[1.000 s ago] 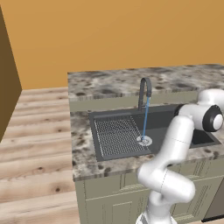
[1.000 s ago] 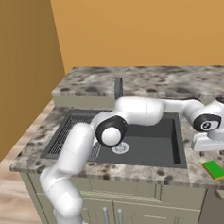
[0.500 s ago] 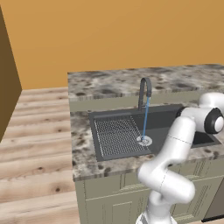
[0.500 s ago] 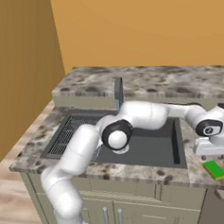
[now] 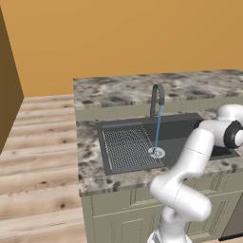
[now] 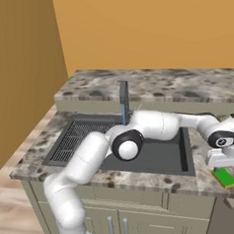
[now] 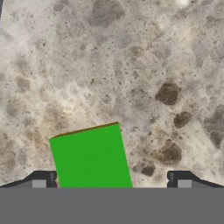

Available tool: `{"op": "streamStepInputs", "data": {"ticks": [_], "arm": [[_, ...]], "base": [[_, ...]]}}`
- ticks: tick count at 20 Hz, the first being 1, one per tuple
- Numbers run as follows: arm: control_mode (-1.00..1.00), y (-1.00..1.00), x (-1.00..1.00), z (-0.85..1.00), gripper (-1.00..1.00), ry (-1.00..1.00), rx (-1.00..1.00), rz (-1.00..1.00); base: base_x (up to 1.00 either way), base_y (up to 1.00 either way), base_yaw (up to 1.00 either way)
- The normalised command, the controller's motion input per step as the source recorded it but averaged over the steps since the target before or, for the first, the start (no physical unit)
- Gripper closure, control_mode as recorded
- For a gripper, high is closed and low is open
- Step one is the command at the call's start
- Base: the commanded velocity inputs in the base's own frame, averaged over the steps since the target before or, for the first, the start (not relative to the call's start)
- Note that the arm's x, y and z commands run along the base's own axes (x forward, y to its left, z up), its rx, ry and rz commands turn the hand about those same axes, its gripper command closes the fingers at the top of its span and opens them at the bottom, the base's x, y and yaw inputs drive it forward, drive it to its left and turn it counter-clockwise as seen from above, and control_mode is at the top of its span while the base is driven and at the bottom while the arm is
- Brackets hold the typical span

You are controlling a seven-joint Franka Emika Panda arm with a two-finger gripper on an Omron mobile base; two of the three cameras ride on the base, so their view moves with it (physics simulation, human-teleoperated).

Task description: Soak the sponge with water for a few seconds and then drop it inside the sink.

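The sponge (image 7: 90, 157) is what I place everything by: a green block lying flat on the speckled counter (image 7: 144, 74), to the right of the sink (image 6: 161, 155) and apart from its rim. My pincer (image 7: 111, 180) hangs just above it with its two dark fingertips (image 7: 42, 179) spread wide, one just beside the sponge's edge and the other well out past its opposite side, so the sponge sits off-centre between them (nearer one tip than the other). Nothing is gripped; I am released and empty.

From the right base camera the sponge (image 6: 223, 176) shows under my hand, on the counter past the basin's right edge. Away from the sponge, over the basin, the water (image 5: 157, 128) runs in a thin blue line from the faucet (image 5: 156, 98) onto the pale drain (image 5: 156, 153).

So, by my reckoning, only the approach is done. Left to do: settle lower, close on the sponge, lift it, carry it under the water, hold it there a few seconds, then let it fall into the sink.
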Motion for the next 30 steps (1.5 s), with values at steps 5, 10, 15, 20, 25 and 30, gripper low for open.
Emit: {"op": "streamStepInputs", "data": {"ticks": [5, 10, 15, 20, 25, 30], "arm": [[-1.00, 0.02, -0.14, -0.02, -1.00, 0.00, 0.00, 0.02], [-1.00, 0.09, -0.16, 0.00, -1.00, 0.00, 0.00, 0.01], [-1.00, 0.21, -0.21, 0.00, -1.00, 0.00, 0.00, 0.02], [-1.00, 0.37, -0.03, 0.00, -1.00, -0.04, 0.00, 0.00], [-1.00, 0.18, 0.04, 0.00, -1.00, -0.04, 0.00, 0.00], [-1.00, 0.00, 0.12, 0.00, -1.00, -0.02, 0.00, 0.00]], "base": [[0.00, 0.00, 0.00], [0.00, 0.00, 0.00], [0.00, 0.00, 0.00], [0.00, 0.00, 0.00], [0.00, 0.00, 0.00], [0.00, 0.00, 0.00]]}}
